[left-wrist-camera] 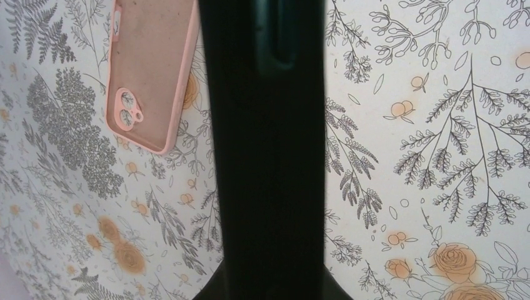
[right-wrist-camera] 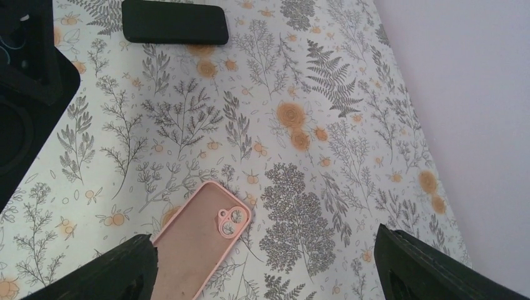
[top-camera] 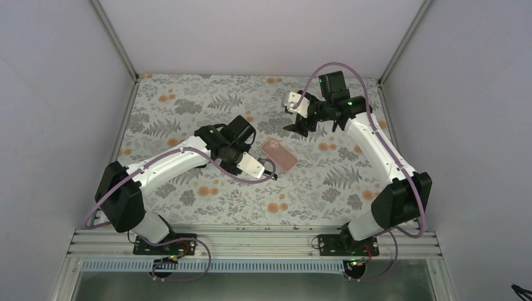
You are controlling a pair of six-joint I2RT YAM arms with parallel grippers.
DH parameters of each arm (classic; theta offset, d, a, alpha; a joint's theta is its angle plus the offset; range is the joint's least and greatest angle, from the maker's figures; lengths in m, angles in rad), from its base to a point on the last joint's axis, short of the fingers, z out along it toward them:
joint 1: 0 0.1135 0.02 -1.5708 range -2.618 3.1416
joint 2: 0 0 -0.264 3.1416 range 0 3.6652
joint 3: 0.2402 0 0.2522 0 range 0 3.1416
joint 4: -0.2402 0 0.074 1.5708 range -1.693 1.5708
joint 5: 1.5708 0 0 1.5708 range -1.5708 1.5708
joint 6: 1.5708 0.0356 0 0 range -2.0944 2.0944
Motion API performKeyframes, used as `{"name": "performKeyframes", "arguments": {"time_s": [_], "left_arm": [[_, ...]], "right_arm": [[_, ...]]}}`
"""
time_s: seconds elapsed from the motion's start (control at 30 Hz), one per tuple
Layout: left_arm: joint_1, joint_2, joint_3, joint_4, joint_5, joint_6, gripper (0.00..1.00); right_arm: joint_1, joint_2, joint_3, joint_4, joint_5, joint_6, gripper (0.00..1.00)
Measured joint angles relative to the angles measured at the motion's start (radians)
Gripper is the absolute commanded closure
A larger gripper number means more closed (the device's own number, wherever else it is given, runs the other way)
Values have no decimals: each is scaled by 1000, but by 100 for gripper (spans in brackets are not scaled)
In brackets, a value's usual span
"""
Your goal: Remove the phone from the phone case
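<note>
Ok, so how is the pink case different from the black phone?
The phone case is pink; the phone is black. The phone case is a hollow shell with camera holes that the flowery cloth shows through; the phone looks solid and plain. The phone case lies slanted in the right wrist view, the phone straight across. Both are rounded rectangles lying flat on the cloth.

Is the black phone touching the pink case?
Apart. The right wrist view shows the black phone far from the pink case, with a wide stretch of flowery table cover between them.
</note>
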Motion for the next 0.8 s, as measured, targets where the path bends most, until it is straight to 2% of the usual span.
{"name": "performKeyframes", "arguments": {"time_s": [0.27,0.43,0.63,0.8], "left_arm": [[25,10,0,-2,13,8,98],[57,40,22,-3,19,12,98],[57,63,54,7,20,11,98],[57,63,54,7,21,10,98]], "right_arm": [[11,0,-6,-86,-35,-35,12],[72,-40,-121,-108,-44,-30,17],[145,-73,-212,-109,-59,2,20],[160,-101,-249,-93,-65,30,21]]}}
